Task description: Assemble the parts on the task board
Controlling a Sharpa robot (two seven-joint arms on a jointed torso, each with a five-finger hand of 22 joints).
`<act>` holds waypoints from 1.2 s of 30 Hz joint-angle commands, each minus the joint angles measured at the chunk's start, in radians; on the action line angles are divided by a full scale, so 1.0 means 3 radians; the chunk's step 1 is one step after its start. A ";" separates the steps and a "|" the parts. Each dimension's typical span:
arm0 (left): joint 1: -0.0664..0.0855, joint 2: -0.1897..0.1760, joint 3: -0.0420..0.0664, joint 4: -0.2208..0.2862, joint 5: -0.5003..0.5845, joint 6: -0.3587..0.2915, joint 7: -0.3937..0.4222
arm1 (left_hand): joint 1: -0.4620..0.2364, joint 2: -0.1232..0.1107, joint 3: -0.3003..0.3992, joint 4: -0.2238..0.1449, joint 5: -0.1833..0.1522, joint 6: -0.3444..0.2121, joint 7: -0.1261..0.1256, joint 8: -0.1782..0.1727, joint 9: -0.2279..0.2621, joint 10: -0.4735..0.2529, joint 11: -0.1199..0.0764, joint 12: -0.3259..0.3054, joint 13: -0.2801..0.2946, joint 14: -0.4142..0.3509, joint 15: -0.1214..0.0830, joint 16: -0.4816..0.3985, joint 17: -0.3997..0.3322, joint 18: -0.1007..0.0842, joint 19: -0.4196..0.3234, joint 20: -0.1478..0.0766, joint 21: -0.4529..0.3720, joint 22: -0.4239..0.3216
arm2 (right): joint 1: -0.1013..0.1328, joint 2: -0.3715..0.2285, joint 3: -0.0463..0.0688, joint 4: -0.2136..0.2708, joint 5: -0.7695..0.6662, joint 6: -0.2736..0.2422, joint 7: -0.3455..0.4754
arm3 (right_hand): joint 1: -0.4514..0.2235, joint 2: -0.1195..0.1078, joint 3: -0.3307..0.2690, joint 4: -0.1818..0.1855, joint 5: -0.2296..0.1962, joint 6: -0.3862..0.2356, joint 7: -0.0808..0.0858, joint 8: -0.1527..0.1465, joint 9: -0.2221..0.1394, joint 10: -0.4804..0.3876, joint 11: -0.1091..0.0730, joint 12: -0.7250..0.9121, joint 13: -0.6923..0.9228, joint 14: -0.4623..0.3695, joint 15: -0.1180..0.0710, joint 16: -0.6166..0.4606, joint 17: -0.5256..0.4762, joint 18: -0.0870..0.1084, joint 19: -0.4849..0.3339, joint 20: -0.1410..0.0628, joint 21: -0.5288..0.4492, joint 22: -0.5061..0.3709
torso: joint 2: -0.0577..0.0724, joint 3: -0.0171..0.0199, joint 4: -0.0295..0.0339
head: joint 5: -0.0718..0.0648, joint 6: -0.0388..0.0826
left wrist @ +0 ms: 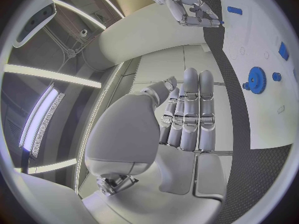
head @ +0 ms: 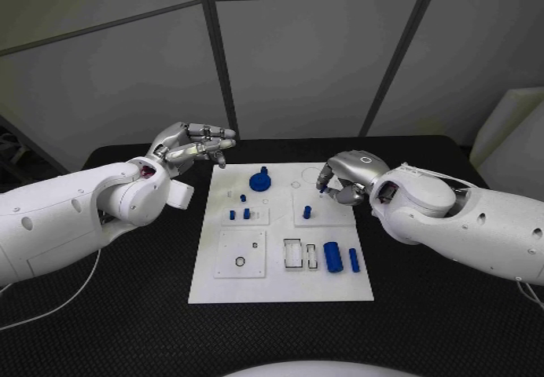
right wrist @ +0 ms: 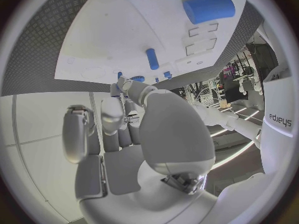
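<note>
The white task board (head: 284,275) lies in the middle of the black table. On it are a blue gear (head: 261,182), four short blue pegs (head: 246,213), a thick blue cylinder (head: 332,257) and a thin blue bar (head: 354,260). My right hand (head: 346,173) hovers over the board's far right part and pinches a small blue part (head: 322,187) at its fingertips. My left hand (head: 195,145) is raised beyond the board's far left corner, fingers straight and side by side, holding nothing. The left wrist view shows the gear (left wrist: 256,78) and the right hand (left wrist: 190,7).
Two raised white square plates (head: 241,253) sit on the board, with rectangular slots (head: 292,251) beside the cylinder (right wrist: 209,8) and bar (right wrist: 152,58). Grey wall panels stand behind the table. Black table surface (head: 136,314) surrounds the board.
</note>
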 commanded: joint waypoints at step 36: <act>0.0004 0.0153 0.0003 -0.0043 0.0020 0.0073 -0.0022 | -0.0009 0.0036 -0.0032 -0.0006 -0.0019 -0.0002 0.0009 -0.0024 -0.0014 -0.0017 0.0007 0.0010 -0.0007 -0.0007 0.0030 -0.0045 -0.0011 -0.0040 -0.0024 0.0003 -0.0035 -0.0012 | -0.0164 0.0867 -0.0169 0.0055 0.0281 0.0219 0.0187 | -0.0064 -0.0012 0.0084 -0.0026 0.0020 -0.0012 0.0004 -0.0034 -0.0005 0.0022 -0.0019 0.0013 -0.0027 0.0022 -0.0009 0.0012 -0.0028 -0.0067 0.0116 -0.0012 0.0020 0.0488 | 0.0006 -0.0002 0.0003 | 0.0433 -0.0158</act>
